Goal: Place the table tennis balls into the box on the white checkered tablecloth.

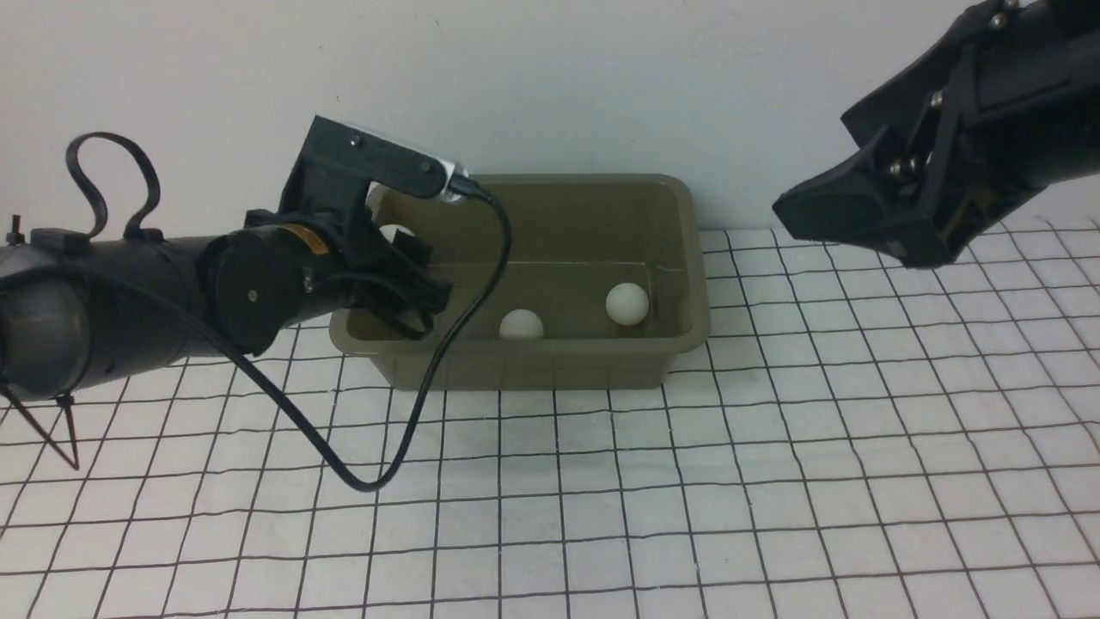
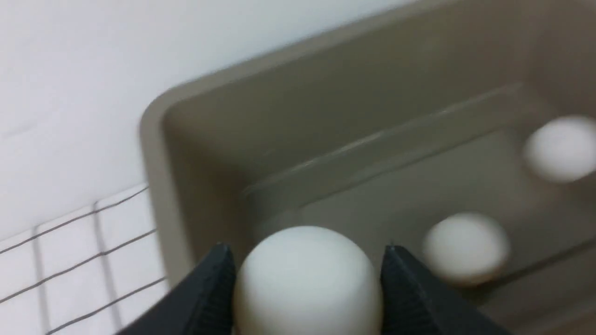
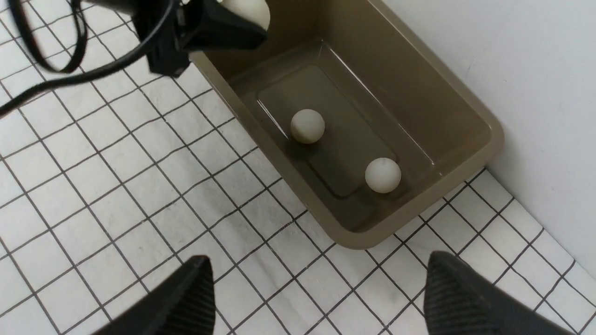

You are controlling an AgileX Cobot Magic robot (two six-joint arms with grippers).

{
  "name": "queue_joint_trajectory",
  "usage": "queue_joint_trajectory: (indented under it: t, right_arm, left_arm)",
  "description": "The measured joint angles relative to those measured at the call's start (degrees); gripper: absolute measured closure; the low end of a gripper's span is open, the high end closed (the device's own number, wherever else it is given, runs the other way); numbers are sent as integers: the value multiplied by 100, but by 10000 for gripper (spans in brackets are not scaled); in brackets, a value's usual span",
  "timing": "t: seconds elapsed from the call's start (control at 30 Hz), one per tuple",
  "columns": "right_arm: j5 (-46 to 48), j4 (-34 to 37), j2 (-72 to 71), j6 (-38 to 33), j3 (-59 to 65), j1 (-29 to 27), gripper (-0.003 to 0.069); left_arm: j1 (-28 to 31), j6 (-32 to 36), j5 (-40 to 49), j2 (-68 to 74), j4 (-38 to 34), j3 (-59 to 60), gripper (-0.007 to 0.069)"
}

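Table tennis balls are the subject: two of them, one near the middle (image 1: 522, 324) and one toward the robot's right (image 1: 626, 303), lie apart from each other on the floor of the box (image 1: 524, 371). This olive-brown tub sits on the white checkered tablecloth (image 1: 687, 499), close to the back wall. A third ball (image 2: 307, 279) is clamped between the jaws of the left gripper (image 2: 305, 253), which hangs over the left end of the box, just inside its rim. The right gripper (image 3: 319, 260) is raised well off to the right of the box, its jaws wide apart and holding nothing.

No ball shows on the cloth, so the task looks nearly finished; judging from this, only letting the held ball drop is left.

No writing can be read. A small yellow label (image 1: 307, 242) on the left arm is too blurred to make out, and no logo shows on any ball.
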Motion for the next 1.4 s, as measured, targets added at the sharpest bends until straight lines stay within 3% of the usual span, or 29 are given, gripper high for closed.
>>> queue_joint_trajectory:
  t: [0.17, 0.3, 0.43, 0.63, 0.87, 1.13, 1.4]
  right_arm:
    - [-371, -275, -29, -41, 0, 0, 113]
    - [-522, -424, -238, -58, 0, -6, 113]
    - [-522, -482, -635, -52, 0, -6, 113]
    - [-419, -782, -1540, 293, 0, -6, 113]
    - [-155, -1260, -3210, 1164, 514, -6, 113]
    - [-1196, -2077, -4255, 2643, 3027, -6, 113]
    - [-2037, -3781, -5060, 4588, 4880, -10, 132]
  left_arm:
    - [170, -73, -26, 488, 980, -153, 250]
    - [92, -565, -311, 535, 1280, -213, 76]
    - [75, -839, -365, 535, 1297, -218, 27]
    - [75, -970, -217, 464, 1297, -218, 46]
    - [75, -1243, -216, 119, 1297, -218, 113]
    - [-10, -1555, -216, -227, 1313, -218, 157]
    - [-177, -1580, 43, -432, 1324, -218, 157]
